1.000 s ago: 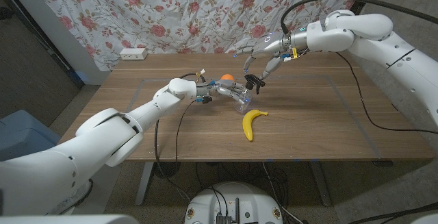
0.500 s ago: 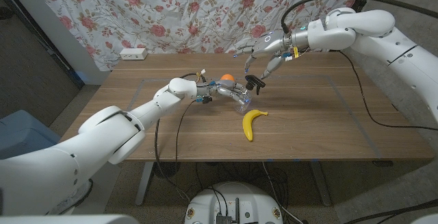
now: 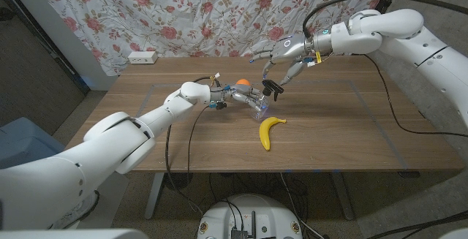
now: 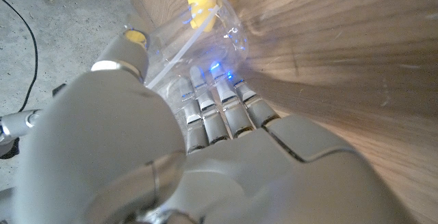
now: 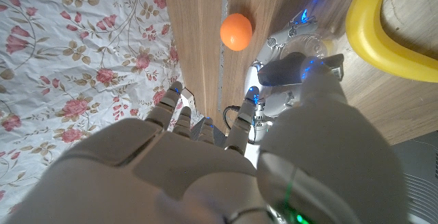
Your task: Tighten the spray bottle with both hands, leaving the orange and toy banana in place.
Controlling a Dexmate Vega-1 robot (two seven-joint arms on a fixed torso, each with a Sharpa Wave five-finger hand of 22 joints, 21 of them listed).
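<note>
A clear spray bottle (image 3: 257,104) with a black spray head (image 3: 272,88) stands near the table's middle, leaning slightly. My left hand (image 3: 235,97) grips its body from the left side; the clear bottle (image 4: 200,38) shows just past the left hand (image 4: 205,148). My right hand (image 3: 282,55) hovers just above and behind the spray head with its fingers spread, and I see nothing held in it. The orange (image 3: 243,83) sits right behind the left hand. The toy banana (image 3: 269,131) lies in front of the bottle. The right wrist view shows the orange (image 5: 236,31), banana (image 5: 383,35) and bottle (image 5: 306,48) beyond my right hand (image 5: 205,169).
The wooden table (image 3: 344,122) has bare room to the right and along the front. A white power strip (image 3: 142,58) lies at the back left corner. A floral curtain (image 3: 219,12) hangs behind the table.
My right hand has stayed nearly in place above the spray head. The left hand, bottle, orange and banana have not moved.
</note>
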